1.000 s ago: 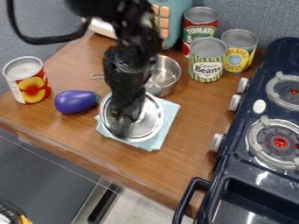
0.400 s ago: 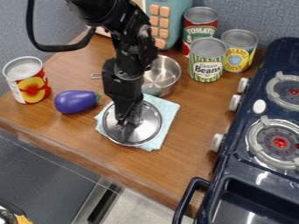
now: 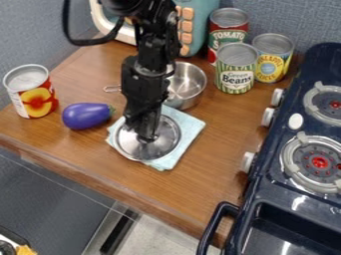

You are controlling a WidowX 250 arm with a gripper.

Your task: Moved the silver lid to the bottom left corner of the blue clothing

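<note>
The black gripper (image 3: 147, 138) points down at the middle of the silver lid (image 3: 166, 145), shut on the lid's knob. Beneath the round lid is the light blue cloth (image 3: 191, 128). The lid covers the cloth's left and lower-left part, and blue fabric shows along its right side, with a little at the left and bottom. The fingers and arm hide the knob and the upper-left part of the lid.
A purple eggplant (image 3: 86, 115) and a peach can (image 3: 32, 94) stand left. Behind the lid is a metal pot (image 3: 188, 85); three cans, including the green beans can (image 3: 236, 74), are at the back. The stove (image 3: 293, 124) borders the right.
The lid, held by the gripper, has come down toward the cloth and looks smaller; over the last moment it shifted slightly left. The cloth's lower corner has moved a little left, and the arm's upper part rightward.
</note>
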